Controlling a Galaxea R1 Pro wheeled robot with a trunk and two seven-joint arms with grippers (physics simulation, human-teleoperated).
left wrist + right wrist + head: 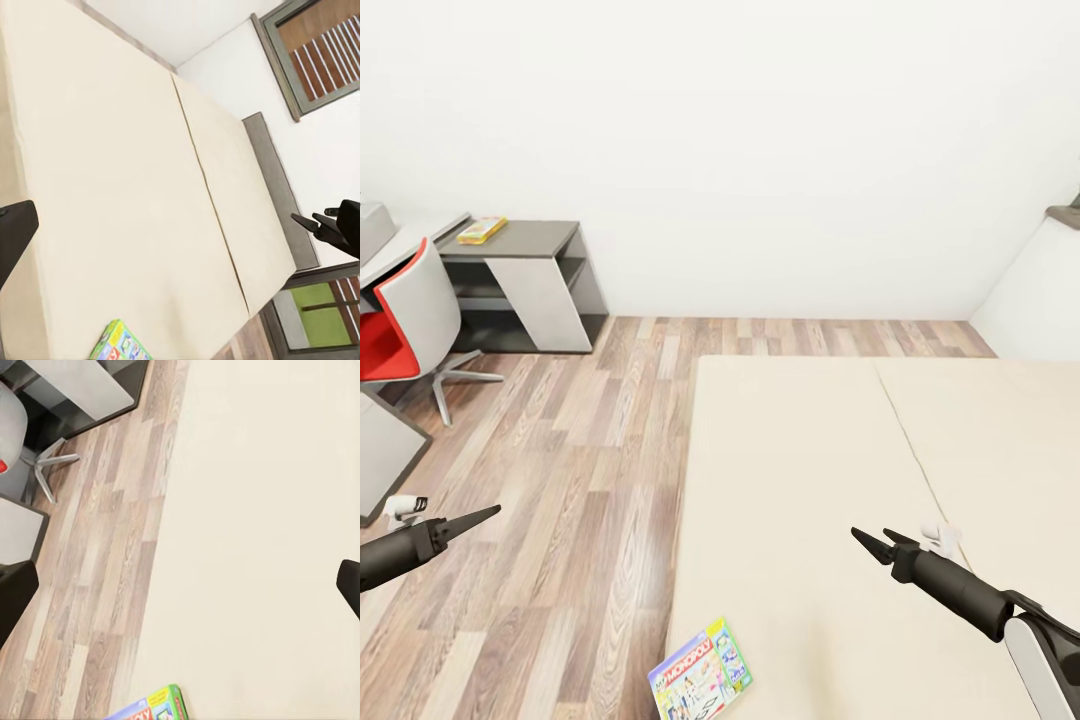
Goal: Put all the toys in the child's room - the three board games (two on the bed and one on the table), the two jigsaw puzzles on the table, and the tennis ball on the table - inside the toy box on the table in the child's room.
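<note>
1 board game (700,672) overhangs the bed (810,480) edge; left gripper (485,515) open, right gripper (872,540) parted.

Board game (700,671) flat — bed (810,480) corner.

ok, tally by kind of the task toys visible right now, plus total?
Board games: 1, the Monopoly box at the near edge of the bed.
Flat yellow and red item: 1, on the dark side section of the table; too small to tell game from puzzle.
Total: 2
</note>
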